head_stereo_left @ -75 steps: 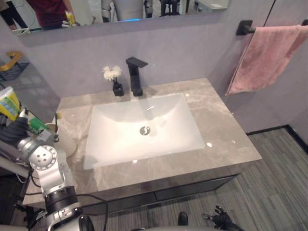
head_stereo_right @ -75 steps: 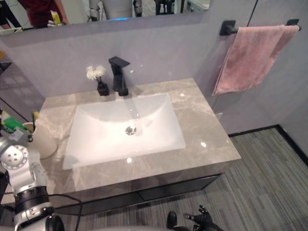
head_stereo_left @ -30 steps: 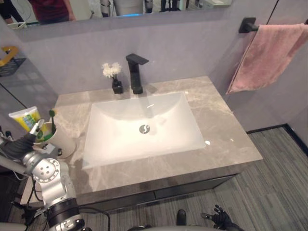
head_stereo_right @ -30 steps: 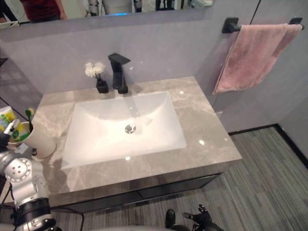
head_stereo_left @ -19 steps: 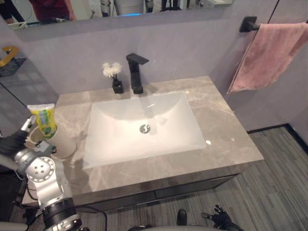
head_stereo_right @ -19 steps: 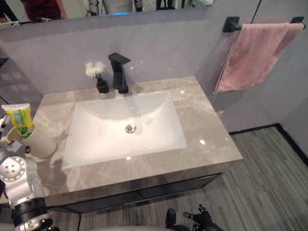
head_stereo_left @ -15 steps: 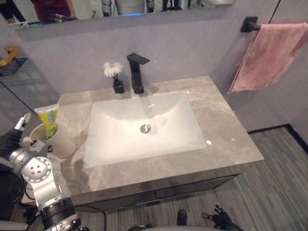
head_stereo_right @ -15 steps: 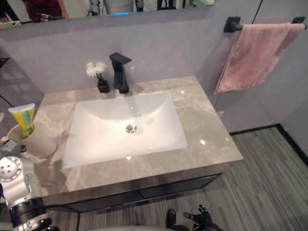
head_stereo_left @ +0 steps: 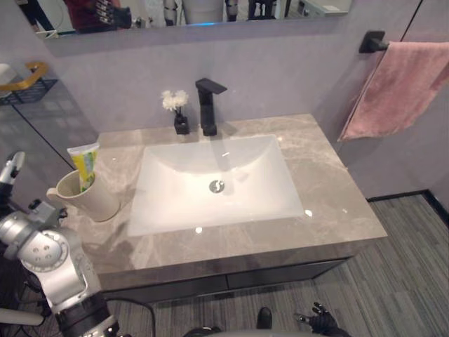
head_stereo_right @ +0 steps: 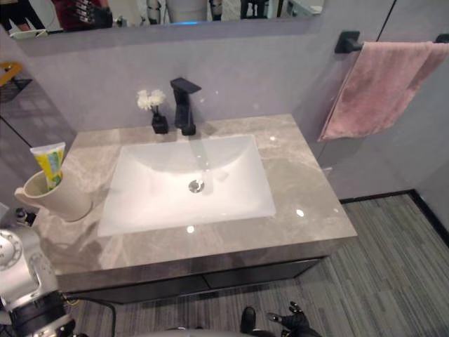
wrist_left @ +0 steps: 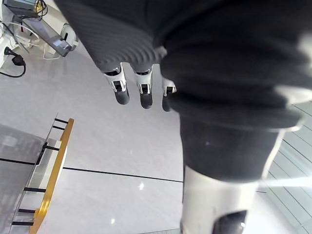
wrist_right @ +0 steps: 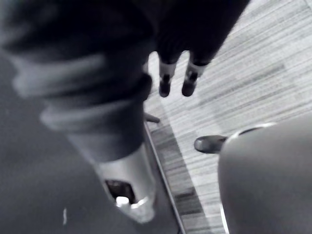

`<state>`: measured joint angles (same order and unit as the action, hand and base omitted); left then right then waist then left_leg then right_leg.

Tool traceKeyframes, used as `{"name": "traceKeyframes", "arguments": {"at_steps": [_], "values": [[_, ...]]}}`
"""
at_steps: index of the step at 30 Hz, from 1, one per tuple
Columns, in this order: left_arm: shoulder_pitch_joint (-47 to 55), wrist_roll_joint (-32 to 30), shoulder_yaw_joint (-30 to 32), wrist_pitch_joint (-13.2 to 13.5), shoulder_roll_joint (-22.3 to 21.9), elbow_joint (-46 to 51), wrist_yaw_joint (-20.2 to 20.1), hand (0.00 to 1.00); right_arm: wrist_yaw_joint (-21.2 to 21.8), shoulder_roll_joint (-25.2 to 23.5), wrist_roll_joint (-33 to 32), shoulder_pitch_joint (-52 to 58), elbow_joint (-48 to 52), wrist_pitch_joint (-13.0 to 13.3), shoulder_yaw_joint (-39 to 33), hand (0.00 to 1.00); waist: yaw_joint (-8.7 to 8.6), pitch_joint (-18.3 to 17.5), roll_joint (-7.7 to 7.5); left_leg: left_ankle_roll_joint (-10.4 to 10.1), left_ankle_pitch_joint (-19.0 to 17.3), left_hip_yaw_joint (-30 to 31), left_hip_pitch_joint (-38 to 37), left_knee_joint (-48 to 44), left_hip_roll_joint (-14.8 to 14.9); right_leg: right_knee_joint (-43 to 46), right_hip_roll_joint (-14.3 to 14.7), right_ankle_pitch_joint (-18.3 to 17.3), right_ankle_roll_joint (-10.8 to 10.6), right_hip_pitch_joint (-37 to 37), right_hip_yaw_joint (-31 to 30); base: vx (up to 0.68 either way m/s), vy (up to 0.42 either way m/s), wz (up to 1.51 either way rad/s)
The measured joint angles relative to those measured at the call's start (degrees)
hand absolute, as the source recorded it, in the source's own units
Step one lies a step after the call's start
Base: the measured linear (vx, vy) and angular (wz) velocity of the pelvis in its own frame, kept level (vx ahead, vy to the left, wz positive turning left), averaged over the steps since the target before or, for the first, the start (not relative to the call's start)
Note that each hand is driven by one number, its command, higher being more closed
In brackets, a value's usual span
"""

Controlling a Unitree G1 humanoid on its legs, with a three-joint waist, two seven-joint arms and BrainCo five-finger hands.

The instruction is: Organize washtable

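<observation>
A beige cup [head_stereo_left: 95,202] with a handle stands at the left end of the marble washtable [head_stereo_left: 330,189]. A yellow, green and white toothpaste tube [head_stereo_left: 84,166] stands upright in it, cap down. My left hand [head_stereo_left: 10,168] is off the table's left edge, apart from the cup. Its wrist view shows the fingers [wrist_left: 145,92] straight with nothing in them. My right hand [head_stereo_left: 321,323] hangs low in front of the table, over the striped floor, fingers [wrist_right: 190,80] straight and empty.
A white sink basin [head_stereo_left: 217,184] fills the middle of the top. Behind it are a black faucet [head_stereo_left: 208,105] and a small black vase of white flowers [head_stereo_left: 179,112]. A pink towel [head_stereo_left: 396,88] hangs on a bar at right. A gold wire shelf [head_stereo_left: 24,83] is on the left wall.
My left hand lowered the toothpaste tube into the cup, let it go and drew back to the left. The whole view has shifted a little; my right hand has stayed put.
</observation>
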<state>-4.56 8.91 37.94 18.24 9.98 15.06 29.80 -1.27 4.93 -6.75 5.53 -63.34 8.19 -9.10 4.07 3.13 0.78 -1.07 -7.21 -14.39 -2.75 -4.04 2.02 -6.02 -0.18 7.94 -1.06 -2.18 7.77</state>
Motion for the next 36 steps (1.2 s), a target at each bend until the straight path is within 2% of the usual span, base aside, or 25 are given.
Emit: {"name": "traceKeyframes", "arguments": {"at_steps": [5,7,12,15,16,21,31,36], "values": [[5.7,0.9,-0.3,1.0,-4.9,4.3,-2.3,0.0,0.0,0.0,-0.6,-0.1,-0.6,0.3,0.1,0.0,0.06,0.0,-0.04,0.0,0.0,0.1,0.0,0.0,0.0,0.0,0.0,0.0,0.0,0.0,0.2,0.0,0.0,0.0],[8.1,1.9,-2.1,1.1,-6.8,6.8,-2.7,0.0,0.0,0.0,-0.7,-0.1,-0.8,0.3,0.2,0.0,0.15,-0.1,-0.11,0.0,0.0,0.2,0.1,0.0,0.0,0.0,-0.1,0.0,0.0,0.1,0.3,0.0,-0.007,0.02],[16.2,5.6,-11.4,1.3,-10.5,12.3,-9.0,0.0,-0.1,0.0,-1.8,-0.1,-1.1,0.4,1.3,0.0,0.13,-0.2,-0.31,0.0,0.0,1.2,0.4,-0.1,0.0,0.0,-0.2,-0.2,-0.1,0.3,1.4,0.0,-0.015,0.1],[18.6,8.7,-14.1,1.3,-11.9,12.5,-11.4,0.0,-0.1,0.2,-2.1,-0.2,-1.2,0.4,2.5,0.0,0.1,-0.2,-0.32,0.0,0.0,1.7,0.4,-0.2,0.0,0.0,-0.3,-0.7,-0.4,0.5,1.7,-0.01,-0.018,0.08],[19.9,9.6,-15.5,1.2,-12.2,12.5,-12.2,1.0,-0.1,0.2,-2.2,-0.6,-1.8,0.5,2.6,0.0,0.09,-0.2,-0.32,-0.1,0.0,1.7,0.4,-0.2,0.0,0.0,-0.3,-0.8,-0.4,0.5,1.8,-0.01,-0.023,0.04],[23.5,12.0,-18.3,0.7,-12.9,12.5,-15.5,1.0,-0.2,0.6,-2.5,-1.7,-3.3,0.5,4.7,0.0,-0.02,-0.1,-0.39,-0.3,-0.2,2.6,1.0,-0.6,0.0,0.0,-0.4,-1.1,-0.6,0.5,2.9,0.01,-0.017,0.09],[27.7,14.7,-18.2,-1.6,-12.9,11.2,-19.5,1.0,-0.2,0.6,-2.9,-2.9,-5.1,0.4,6.2,0.0,0.05,0.3,-1.17,0.0,0.0,3.0,1.0,-0.9,0.0,0.0,-0.5,-1.4,-0.7,0.8,3.3,0.01,-0.003,0.03],[29.3,15.8,-16.0,-2.9,-10.0,7.4,-23.2,1.0,0.2,1.1,-2.8,-3.7,-4.9,0.3,6.1,0.0,0.07,0.7,-0.42,-0.2,-0.2,2.9,0.9,-0.5,-0.1,0.0,-0.5,-1.5,-0.8,0.9,3.2,0.0,0.0,0.0]]}}
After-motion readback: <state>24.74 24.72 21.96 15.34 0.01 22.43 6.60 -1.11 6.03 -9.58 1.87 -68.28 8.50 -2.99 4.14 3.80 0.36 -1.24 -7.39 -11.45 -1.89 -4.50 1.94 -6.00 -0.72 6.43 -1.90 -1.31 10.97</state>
